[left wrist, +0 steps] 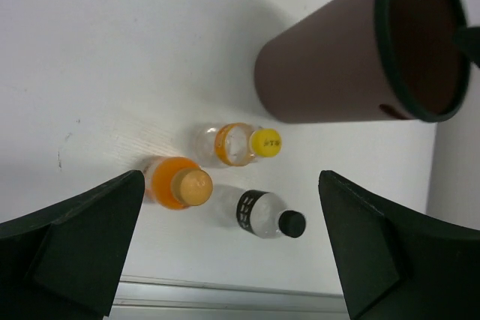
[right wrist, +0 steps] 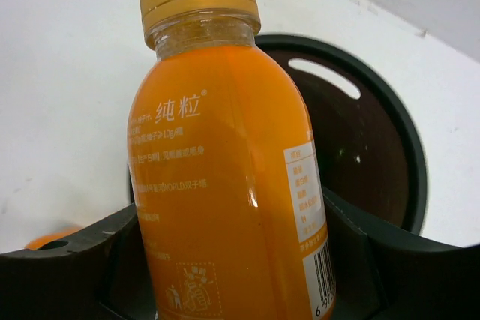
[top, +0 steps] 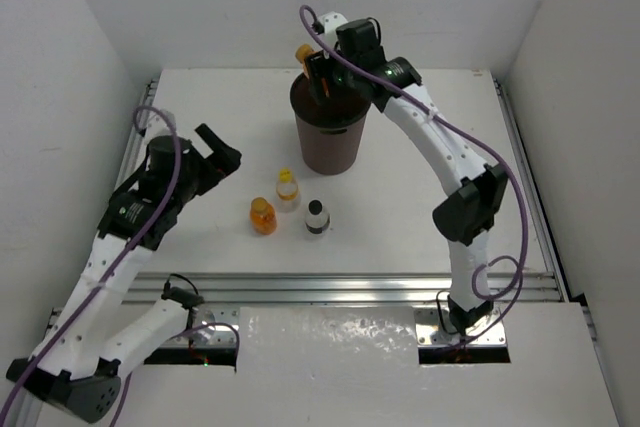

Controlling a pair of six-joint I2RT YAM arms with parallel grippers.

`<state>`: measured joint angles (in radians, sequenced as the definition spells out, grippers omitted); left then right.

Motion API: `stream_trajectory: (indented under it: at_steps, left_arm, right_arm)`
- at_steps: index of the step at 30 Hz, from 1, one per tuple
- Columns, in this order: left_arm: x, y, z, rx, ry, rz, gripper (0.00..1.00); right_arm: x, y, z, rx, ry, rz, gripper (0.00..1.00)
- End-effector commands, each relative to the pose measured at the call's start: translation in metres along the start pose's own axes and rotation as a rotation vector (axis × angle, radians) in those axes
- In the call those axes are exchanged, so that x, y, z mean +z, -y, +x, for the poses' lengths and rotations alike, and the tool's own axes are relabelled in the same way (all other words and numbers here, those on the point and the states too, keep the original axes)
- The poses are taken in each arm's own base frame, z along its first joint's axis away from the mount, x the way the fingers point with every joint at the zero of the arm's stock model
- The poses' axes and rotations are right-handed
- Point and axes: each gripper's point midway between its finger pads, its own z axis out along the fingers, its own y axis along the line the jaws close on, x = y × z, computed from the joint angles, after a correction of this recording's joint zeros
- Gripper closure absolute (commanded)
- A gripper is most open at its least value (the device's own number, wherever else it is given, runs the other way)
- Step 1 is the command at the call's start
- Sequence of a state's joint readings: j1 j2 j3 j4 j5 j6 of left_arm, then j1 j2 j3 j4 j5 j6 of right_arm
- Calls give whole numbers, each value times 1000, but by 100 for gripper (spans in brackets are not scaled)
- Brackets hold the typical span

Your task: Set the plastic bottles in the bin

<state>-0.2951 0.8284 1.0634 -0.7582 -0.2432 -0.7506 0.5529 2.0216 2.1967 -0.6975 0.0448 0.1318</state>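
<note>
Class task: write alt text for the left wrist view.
An orange bottle, a yellow-capped bottle and a black-capped bottle stand on a white table beyond the open left gripper; the brown bin stands behind them.

White table (top: 420, 137) carries the brown bin (top: 330, 142), upright, toward the back centre. Three bottles stand close together in front of it: orange bottle (top: 263, 215) on the left, yellow-capped clear bottle (top: 287, 190) just behind it, dark-labelled clear bottle (top: 317, 218) on the right.
</note>
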Motion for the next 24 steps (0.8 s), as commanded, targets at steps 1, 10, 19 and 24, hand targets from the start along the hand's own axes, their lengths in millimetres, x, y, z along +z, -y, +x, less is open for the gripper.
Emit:
stream_trajectory:
  at_steps: [1, 10, 19, 24]
  left_arm:
    - [3, 16, 9, 106, -43, 74, 1]
    - [15, 39, 74, 308, -179, 10, 1]
    - [32, 26, 124, 365, -281, -49, 1]
    - [51, 6, 135, 420, -275, -153, 2]
  right_arm:
    - [-12, 10, -12, -10, 9, 64, 34]
    - [-96, 19, -55, 60, 170, 111, 1]
    - [-185, -15, 0, 152, 177, -44, 1]
    - [-200, -38, 36, 187, 186, -155, 1]
